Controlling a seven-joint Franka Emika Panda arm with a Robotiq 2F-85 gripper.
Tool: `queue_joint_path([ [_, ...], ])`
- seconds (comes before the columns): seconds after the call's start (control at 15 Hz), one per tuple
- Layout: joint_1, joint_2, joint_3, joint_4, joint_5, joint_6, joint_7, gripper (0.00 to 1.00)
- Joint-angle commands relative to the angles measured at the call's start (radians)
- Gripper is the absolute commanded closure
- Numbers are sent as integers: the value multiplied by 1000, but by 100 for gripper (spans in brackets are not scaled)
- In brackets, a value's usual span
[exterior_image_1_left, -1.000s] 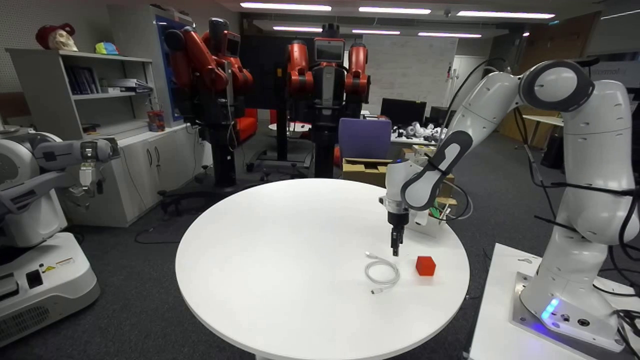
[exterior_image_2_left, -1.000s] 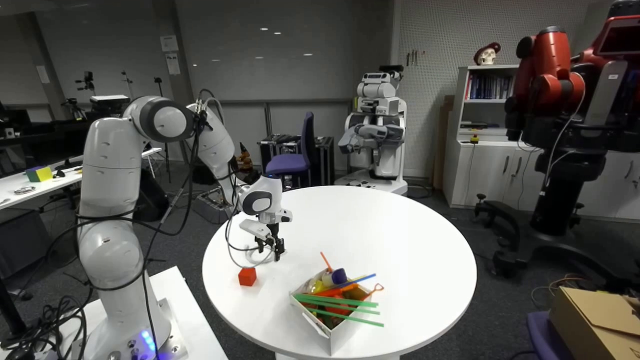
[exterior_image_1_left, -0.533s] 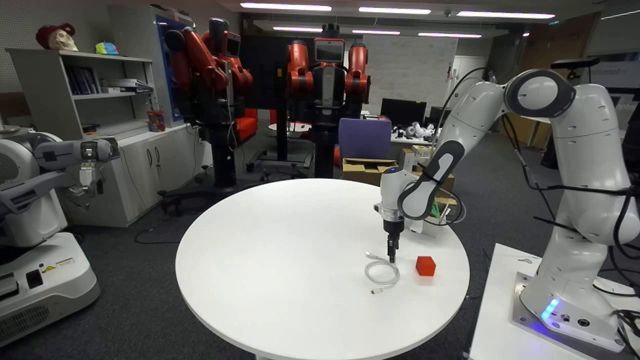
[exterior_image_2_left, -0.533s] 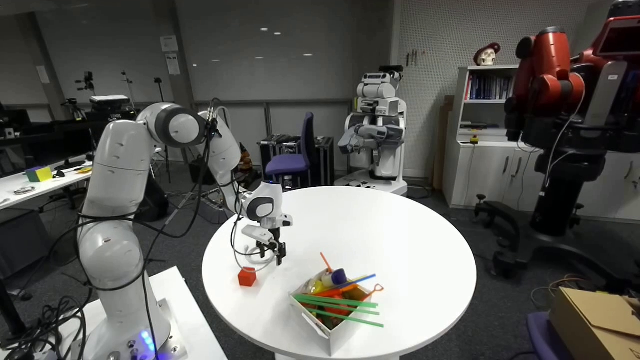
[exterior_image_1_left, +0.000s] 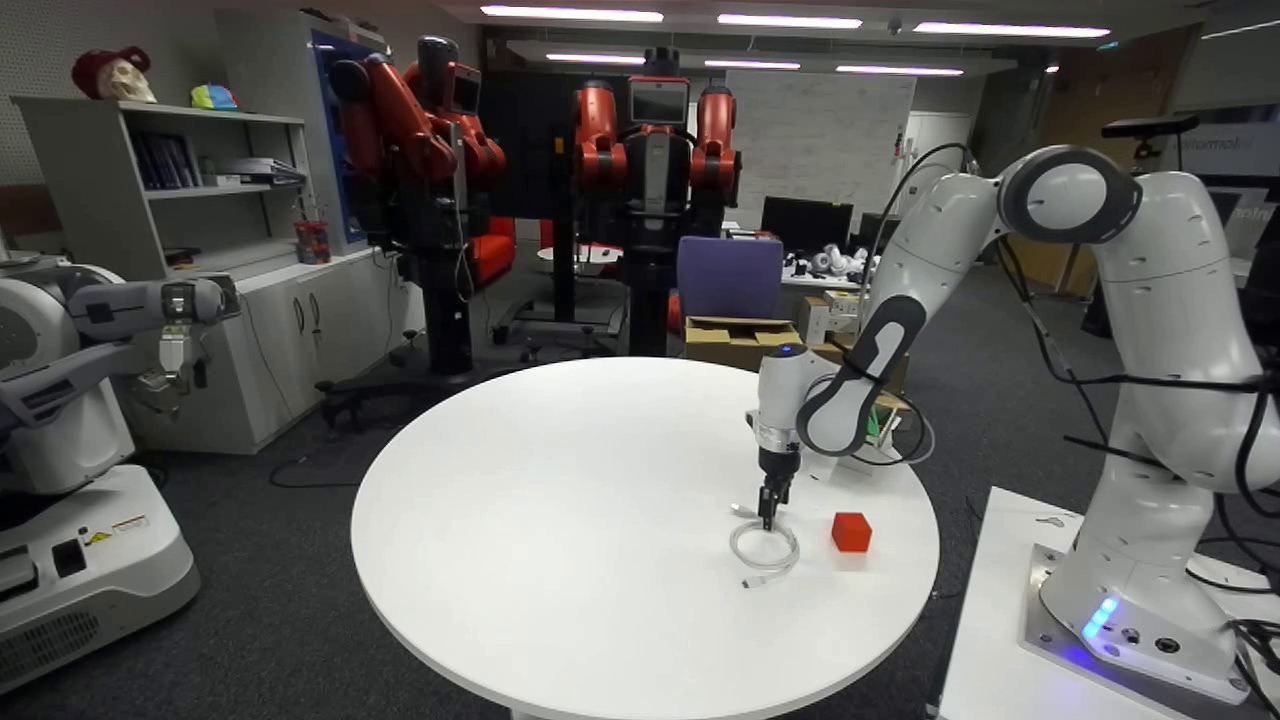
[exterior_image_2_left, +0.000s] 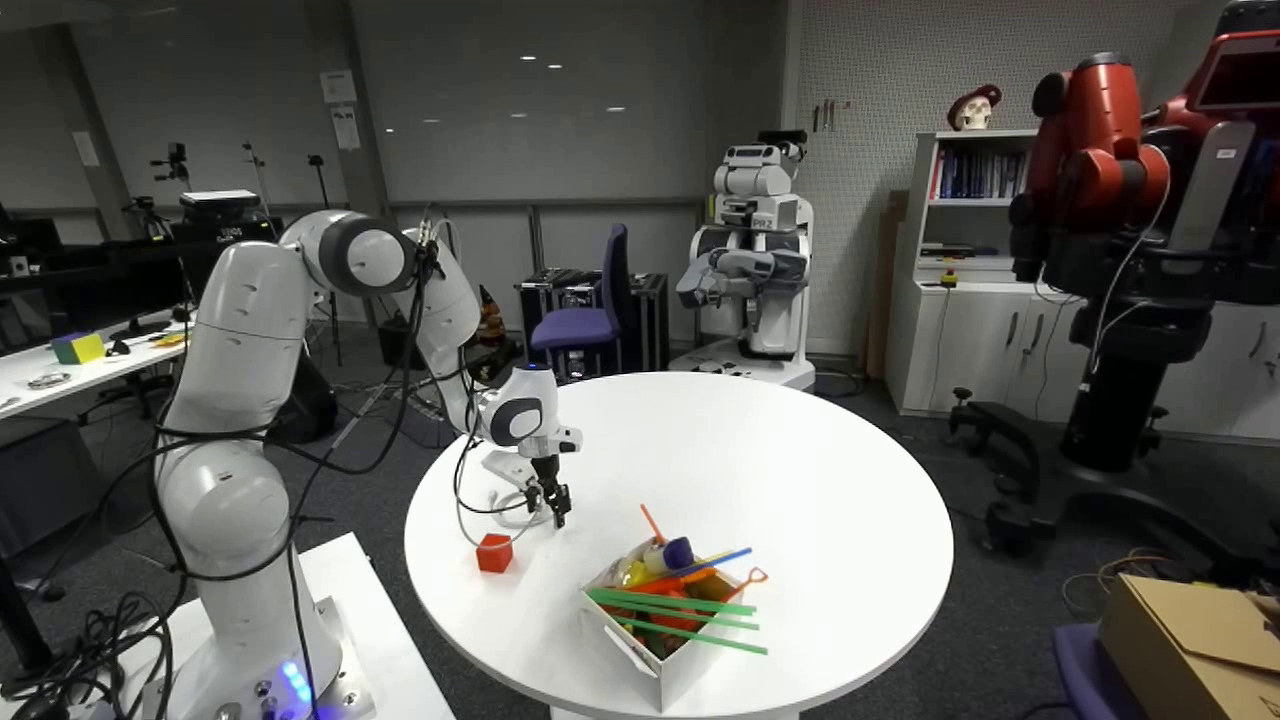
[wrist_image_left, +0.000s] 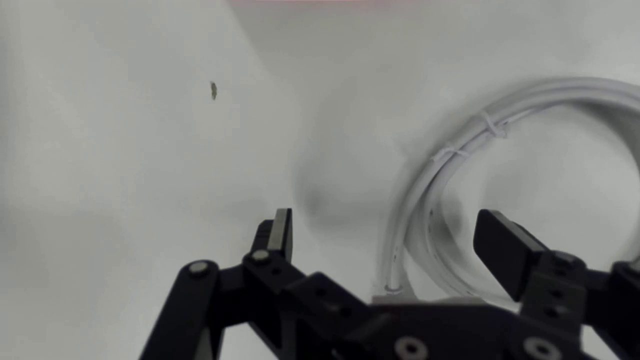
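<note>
Holds a black two-fingered metal gripper (wrist_image_left: 386, 232) pointing down over a ring-shaped coil of thin white cable (wrist_image_left: 472, 135), with fingers (wrist_image_left: 281, 230) spread wide apart along the bottom of the wrist view: one left of centre, outside the coil, the other at lower right, over the inside of the loop, with strands of cable in the gap between. Cannot tell from these views about contact between fingertips and anything below. Has the coil lying flat at right of centre in an exterior view, on a round white tabletop (exterior_image_1_left: 560, 560), with a plug end (exterior_image_1_left: 739, 511) at its upper left and another at its lower left, and with the gripper at its upper edge. Has a smooth red cube (exterior_image_1_left: 851, 532) just to the right of the coil, apart from both coil and gripper. Shares the tabletop, at lower centre of an exterior view, with an open-topped white cardboard box (exterior_image_2_left: 690, 675) heaped with flat green strips (exterior_image_2_left: 670, 601) and orange, blue and yellow pieces (exterior_image_2_left: 690, 578). Extends a white-and-grey jointed arm (exterior_image_1_left: 930, 255) from the right edge in an exterior view.
</note>
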Motion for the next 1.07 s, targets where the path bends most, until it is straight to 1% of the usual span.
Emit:
queue_joint_path([
  [0.0,50,10,-47,6,-38,8,73,24],
  [0.07,53,12,-47,9,-35,-5,76,28],
  [0.2,60,19,-51,11,-31,-12,83,41],
  [0.27,60,19,-47,14,-28,-21,82,49],
  [0.33,58,20,-46,17,-26,-26,81,59],
  [0.67,69,17,-58,20,-38,-20,94,97],
  [0.73,74,9,-65,17,-44,-23,101,100],
  [0.8,76,-3,-67,11,-45,-25,105,96],
  [1.0,82,-56,-72,-14,-39,-31,124,95],
])
